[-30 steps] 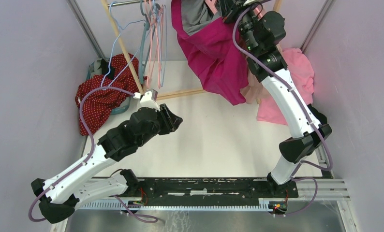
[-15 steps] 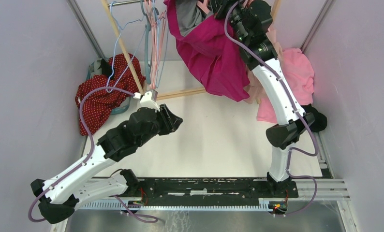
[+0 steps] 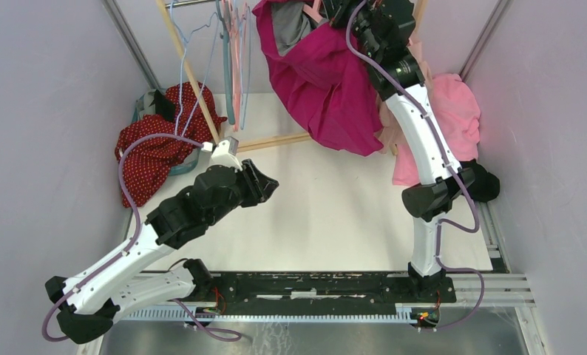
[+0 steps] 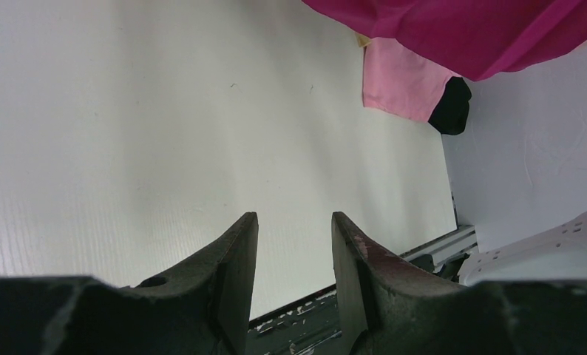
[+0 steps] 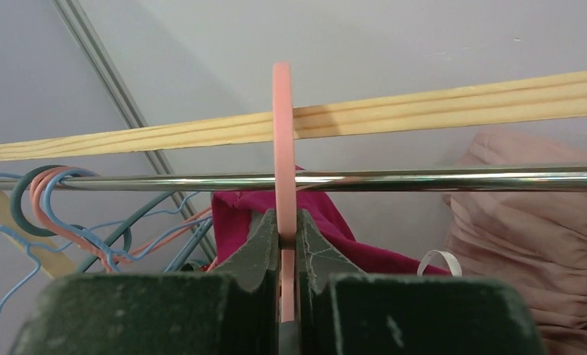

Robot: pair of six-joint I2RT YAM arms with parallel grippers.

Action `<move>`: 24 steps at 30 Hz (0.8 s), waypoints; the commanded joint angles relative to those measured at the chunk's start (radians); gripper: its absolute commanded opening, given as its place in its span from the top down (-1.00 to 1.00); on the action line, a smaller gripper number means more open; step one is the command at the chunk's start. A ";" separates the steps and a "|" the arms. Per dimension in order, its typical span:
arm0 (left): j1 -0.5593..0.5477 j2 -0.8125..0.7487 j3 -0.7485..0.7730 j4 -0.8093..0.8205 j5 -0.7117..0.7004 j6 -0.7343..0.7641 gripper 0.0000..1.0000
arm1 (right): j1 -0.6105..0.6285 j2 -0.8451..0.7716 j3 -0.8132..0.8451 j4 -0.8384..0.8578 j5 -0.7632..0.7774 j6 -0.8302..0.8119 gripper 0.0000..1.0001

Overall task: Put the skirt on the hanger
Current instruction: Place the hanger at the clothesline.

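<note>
The pink hanger (image 5: 282,133) is clamped by its hook in the right gripper (image 5: 284,225), at the metal rail (image 5: 460,177) just above, evidently for hanging, magenta skirt (image 3: 327,81) draped below; left gripper (image 4: 294,222) stands parted, empty.

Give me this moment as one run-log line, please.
right gripper: shut on pink hanger at rail | left gripper: open, empty | magenta skirt: hanging

Skirt (image 3: 327,81): back middle, below the rail (image 5: 438,178).
Hanger (image 5: 282,133): in right gripper (image 5: 282,222), crossing the rail.
Other hangers (image 3: 235,66): on rail, left of skirt.
Left gripper (image 4: 294,229): over table (image 3: 335,214), left.
</note>
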 commanded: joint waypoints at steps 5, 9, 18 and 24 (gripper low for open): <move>0.004 -0.011 0.006 0.038 0.006 -0.007 0.03 | -0.017 -0.008 0.048 0.022 -0.008 0.029 0.97; 0.004 -0.010 0.001 0.040 0.009 -0.009 0.03 | -0.017 -0.042 0.004 0.022 -0.023 0.025 0.52; 0.004 -0.022 -0.010 0.048 0.014 -0.014 0.03 | -0.018 -0.157 -0.038 -0.066 -0.041 0.004 -0.09; 0.004 -0.031 -0.004 0.041 0.011 -0.012 0.03 | -0.020 -0.232 -0.072 -0.136 -0.037 -0.025 -0.21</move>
